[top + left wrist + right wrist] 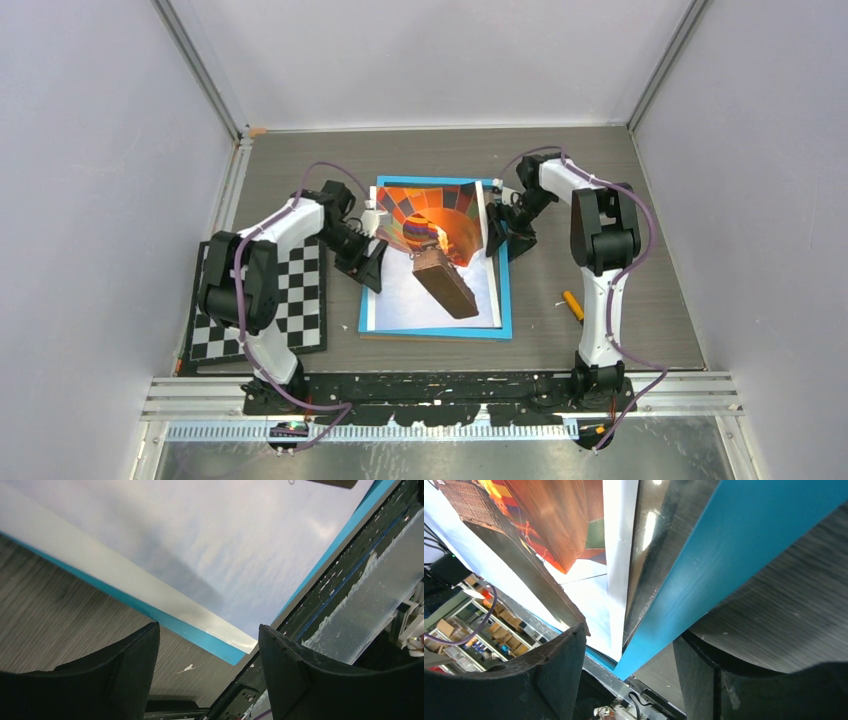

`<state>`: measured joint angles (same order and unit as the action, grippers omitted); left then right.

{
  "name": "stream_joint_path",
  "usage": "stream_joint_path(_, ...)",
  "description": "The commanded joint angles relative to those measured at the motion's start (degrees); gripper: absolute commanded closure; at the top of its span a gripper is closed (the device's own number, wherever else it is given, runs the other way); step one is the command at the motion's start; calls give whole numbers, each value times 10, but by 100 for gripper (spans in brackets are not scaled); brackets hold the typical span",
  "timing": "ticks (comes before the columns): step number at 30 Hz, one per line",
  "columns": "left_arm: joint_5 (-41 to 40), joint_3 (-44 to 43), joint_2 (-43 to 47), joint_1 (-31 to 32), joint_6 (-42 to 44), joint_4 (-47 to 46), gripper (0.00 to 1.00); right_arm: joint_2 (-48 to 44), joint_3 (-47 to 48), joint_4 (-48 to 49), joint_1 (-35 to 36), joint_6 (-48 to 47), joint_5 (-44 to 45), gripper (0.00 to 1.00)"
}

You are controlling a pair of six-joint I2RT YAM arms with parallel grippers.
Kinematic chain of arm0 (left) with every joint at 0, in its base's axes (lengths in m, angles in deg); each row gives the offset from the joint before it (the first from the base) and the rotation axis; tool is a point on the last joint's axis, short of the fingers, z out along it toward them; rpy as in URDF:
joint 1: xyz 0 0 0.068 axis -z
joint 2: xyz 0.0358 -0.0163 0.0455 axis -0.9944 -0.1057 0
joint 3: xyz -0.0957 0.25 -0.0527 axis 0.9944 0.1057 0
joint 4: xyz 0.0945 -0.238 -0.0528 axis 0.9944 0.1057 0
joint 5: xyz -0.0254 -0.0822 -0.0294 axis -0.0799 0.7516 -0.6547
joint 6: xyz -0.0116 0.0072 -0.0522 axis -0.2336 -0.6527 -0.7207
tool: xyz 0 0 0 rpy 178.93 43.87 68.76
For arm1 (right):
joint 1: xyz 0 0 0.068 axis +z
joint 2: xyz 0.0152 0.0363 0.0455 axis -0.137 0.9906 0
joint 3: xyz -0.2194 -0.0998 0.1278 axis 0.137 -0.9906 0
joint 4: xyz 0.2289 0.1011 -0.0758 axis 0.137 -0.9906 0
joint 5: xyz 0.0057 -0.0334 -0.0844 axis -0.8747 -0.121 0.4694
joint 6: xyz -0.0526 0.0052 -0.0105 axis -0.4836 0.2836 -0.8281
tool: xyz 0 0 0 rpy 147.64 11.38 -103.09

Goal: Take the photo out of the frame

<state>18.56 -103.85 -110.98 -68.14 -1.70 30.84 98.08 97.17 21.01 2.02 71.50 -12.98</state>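
Observation:
The frame lies flat mid-table, its thin blue border showing on the right and near sides. On it rests the photo of an orange balloon, with its far end curled upward. My left gripper hangs open at the frame's left edge. In the left wrist view the left gripper has only table and the frame's corner in its gap, the photo's sky beyond. My right gripper is open at the frame's right edge. The right gripper straddles the blue border, beside the photo's lifted edge.
A black-and-white checkerboard lies at the left, partly under the left arm. A small orange object lies on the table right of the frame. Grey walls close in the left, far and right sides.

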Motion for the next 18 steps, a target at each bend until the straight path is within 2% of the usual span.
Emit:
stream_joint_path(1, 14, -23, 0, -49, -30, -8, 26, -27, -19, 4, 6, -15, -17, 31)
stream_joint_path(5, -8, -43, 28, -66, -8, -24, 18, -46, -31, -9, -11, -43, -12, 28)
stream_joint_path(8, -41, -61, 59, -67, 7, -42, 1, -47, 2, -36, -37, -64, -12, 22)
stream_joint_path(14, -104, -184, 52, -74, 11, -29, 0, -55, 136, -80, -66, -85, -5, 9)
stream_joint_path(18, -111, -319, 19, -98, -4, 7, 0, -92, 179, -44, -77, -68, 27, 1)
